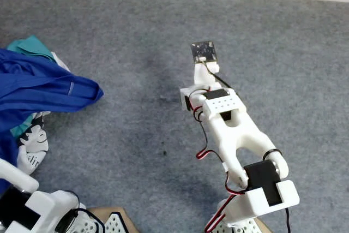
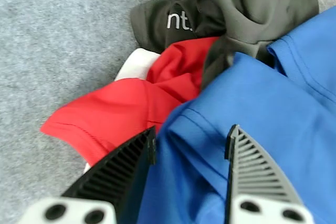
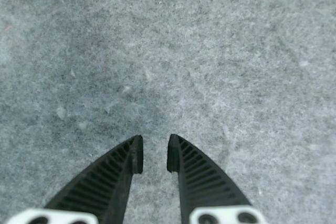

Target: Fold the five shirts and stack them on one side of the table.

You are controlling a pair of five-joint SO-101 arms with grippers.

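A heap of shirts lies at the table's left edge. A blue shirt is on top, over a teal one and a white printed one. My left gripper is open just above the blue shirt, whose fabric lies between the fingers. Beside it are a red shirt, a dark grey shirt and a strip of white cloth. My right gripper hovers over bare grey felt, nearly shut with a narrow gap and nothing in it.
The table is covered in grey felt. The right arm stretches over the middle right of the table. The left arm's base sits at the near left corner, close to the heap.
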